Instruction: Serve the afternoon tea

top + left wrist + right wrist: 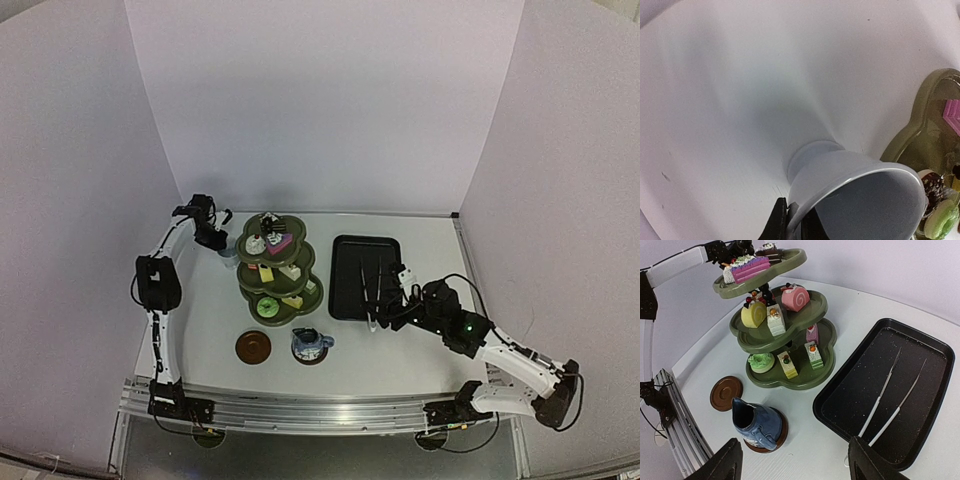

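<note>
Pinching the rim of the white mug [840,175] between fingers drawn close together, the left tool [795,222] is holding the cup at the far left of the desk [350,362], just beside the olive-green three-tier stand [278,268]. Whether the mug's foot is resting on the desk or lifted off it is not clear. The right tool [795,465] is hanging with its jaws standing wide and gripping nothing, over the near right part of the desk beside the black tray [920,390], where the thin metal tongs [890,400] are lying. Small cakes are sitting on the stand's tiers: a pink slice [750,267] on the top one, a pink roll [795,297] and a yellow roll [754,314] on the middle one, a green cake [761,360] on the bottom one. Nearer the arms than the stand, the blue-grey pot [757,425] is standing on one brown coaster [781,436], and the second coaster [726,393] is lying bare just to its left.
</note>
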`<state>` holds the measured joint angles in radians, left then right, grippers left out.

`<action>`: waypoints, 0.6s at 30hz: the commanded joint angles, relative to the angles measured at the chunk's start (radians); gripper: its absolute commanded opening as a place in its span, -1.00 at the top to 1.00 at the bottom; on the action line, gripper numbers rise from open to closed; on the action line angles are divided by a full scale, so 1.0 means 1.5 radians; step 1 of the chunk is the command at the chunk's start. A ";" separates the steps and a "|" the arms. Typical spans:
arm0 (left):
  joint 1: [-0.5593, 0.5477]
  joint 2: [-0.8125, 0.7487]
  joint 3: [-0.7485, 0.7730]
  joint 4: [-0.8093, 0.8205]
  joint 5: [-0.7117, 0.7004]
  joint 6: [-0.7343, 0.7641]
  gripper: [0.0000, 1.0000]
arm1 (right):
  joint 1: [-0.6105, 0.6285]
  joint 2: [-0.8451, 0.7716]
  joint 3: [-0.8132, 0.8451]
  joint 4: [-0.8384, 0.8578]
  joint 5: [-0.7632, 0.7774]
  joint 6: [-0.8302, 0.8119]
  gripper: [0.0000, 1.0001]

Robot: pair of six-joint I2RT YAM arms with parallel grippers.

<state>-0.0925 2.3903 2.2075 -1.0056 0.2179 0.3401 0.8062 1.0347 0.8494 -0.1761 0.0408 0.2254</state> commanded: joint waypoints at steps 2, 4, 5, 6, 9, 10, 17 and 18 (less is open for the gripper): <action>0.034 -0.160 -0.119 -0.081 0.016 -0.176 1.00 | -0.002 -0.005 0.035 0.001 -0.016 -0.017 -0.40; 0.035 -0.251 -0.226 -0.056 0.026 -0.212 1.00 | -0.002 0.014 0.054 0.001 -0.029 -0.023 -0.41; 0.036 -0.294 -0.272 -0.049 0.025 -0.219 1.00 | -0.001 0.023 0.066 0.001 -0.047 -0.031 -0.40; 0.036 -0.329 -0.304 -0.051 0.020 -0.239 1.00 | 0.000 0.033 0.076 0.001 -0.056 -0.036 -0.40; 0.037 -0.460 -0.423 -0.055 0.000 -0.287 1.00 | 0.009 0.065 0.110 0.001 -0.073 -0.065 -0.41; 0.037 -0.508 -0.467 -0.052 0.000 -0.300 1.00 | 0.015 0.077 0.120 0.001 -0.076 -0.075 -0.40; 0.024 -0.735 -0.675 -0.091 -0.016 -0.430 1.00 | 0.108 0.202 0.203 0.013 -0.061 -0.142 -0.40; 0.015 -0.752 -0.689 -0.094 -0.024 -0.450 1.00 | 0.122 0.221 0.215 0.017 -0.060 -0.145 -0.40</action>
<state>-0.0443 1.3566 1.2699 -1.1205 0.2106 -0.1689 0.9104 1.2682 1.0885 -0.1773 -0.0439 0.0857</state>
